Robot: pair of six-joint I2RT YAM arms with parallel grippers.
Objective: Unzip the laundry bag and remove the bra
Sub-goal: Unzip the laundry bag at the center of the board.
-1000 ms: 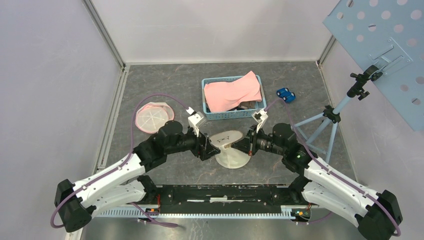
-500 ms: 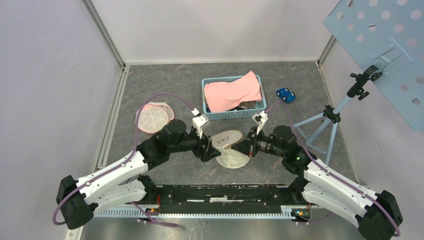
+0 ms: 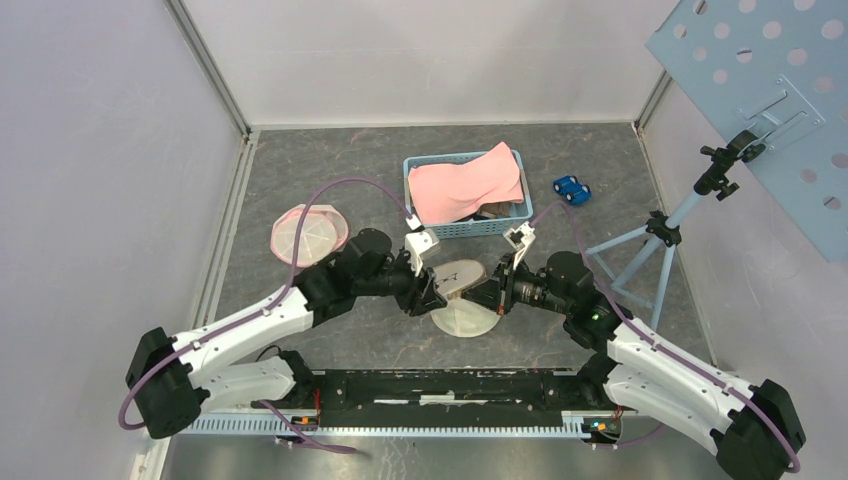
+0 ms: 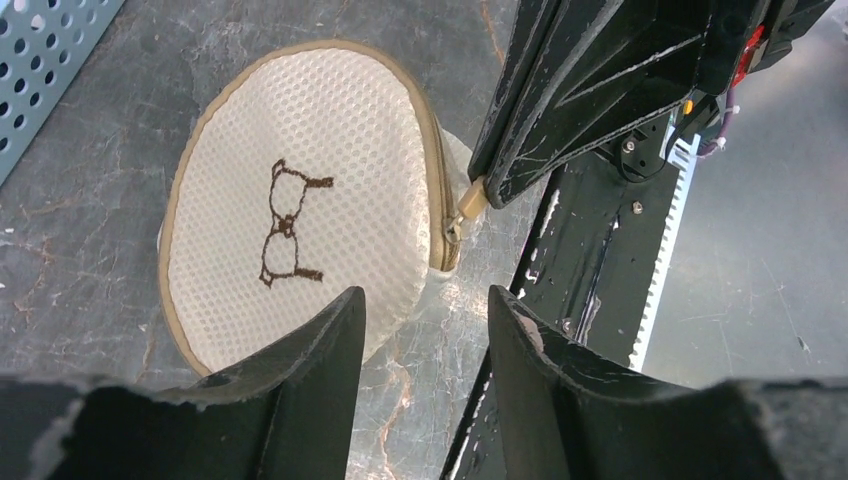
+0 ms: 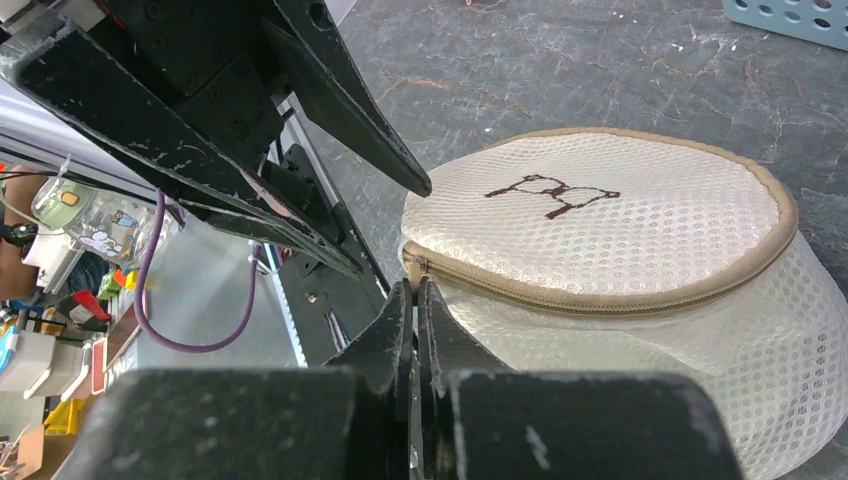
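From above, the bag (image 3: pixel 462 297) sat on the table near the arms, between the two claws. The left claw (image 3: pixel 433 293) was at its left side and the right claw (image 3: pixel 493 293) at its right side. Behind the bag stood a blue basket (image 3: pixel 419 226) with a pink cloth (image 3: pixel 462 186) on it. A blue car (image 3: pixel 571 188) sat farther right.

From the left wrist, the left claw was partly open with nothing in it. Its fingers (image 4: pixel 310 370) hung over the near edge of the bag. The bag was cream mesh with a brown drawing on top. The gold pull (image 4: pixel 470 203) stuck out at the bag's side, and the tip of the right claw pinched it.

From the right wrist, the right claw's fingers (image 5: pixel 440 345) were pressed tight together at the end of the zip (image 5: pixel 560 295). The zip looked shut along the side that showed.
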